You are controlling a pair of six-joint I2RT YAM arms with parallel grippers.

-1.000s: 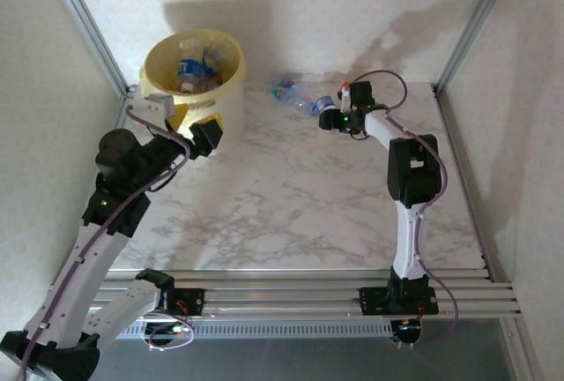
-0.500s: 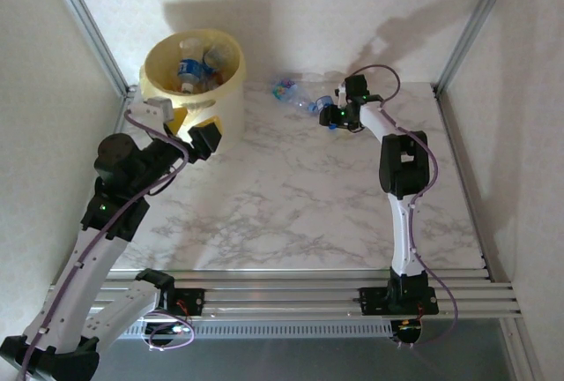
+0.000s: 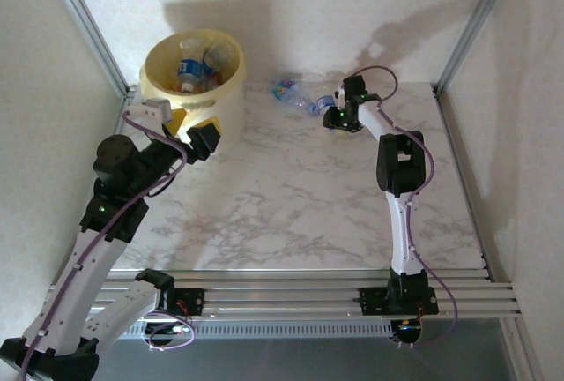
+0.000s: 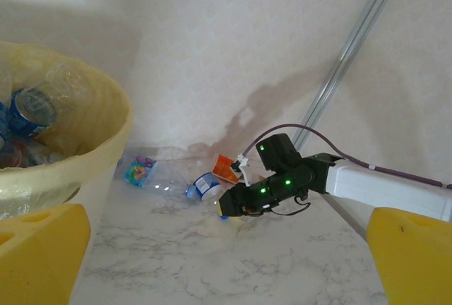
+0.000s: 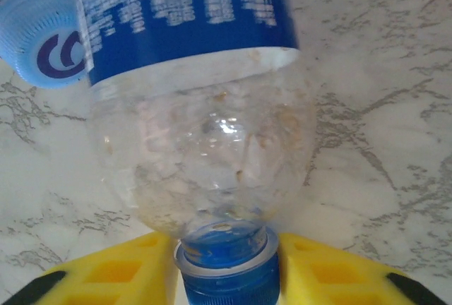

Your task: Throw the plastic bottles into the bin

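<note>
right gripper (image 5: 226, 252) is pinching blue-label bottle (image 5: 205, 150) by its cap (image 5: 226, 280); bottle is lying by the back wall (image 3: 335, 11), well apart from bin (image 3: 227, 106) | left gripper (image 4: 226, 248) is gaping wide, empty | light, crushable, slippery; stiff neck is offering surest hold

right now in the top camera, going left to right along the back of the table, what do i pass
bin → bottle with the colourful label → blue-labelled bottle → right arm
</note>
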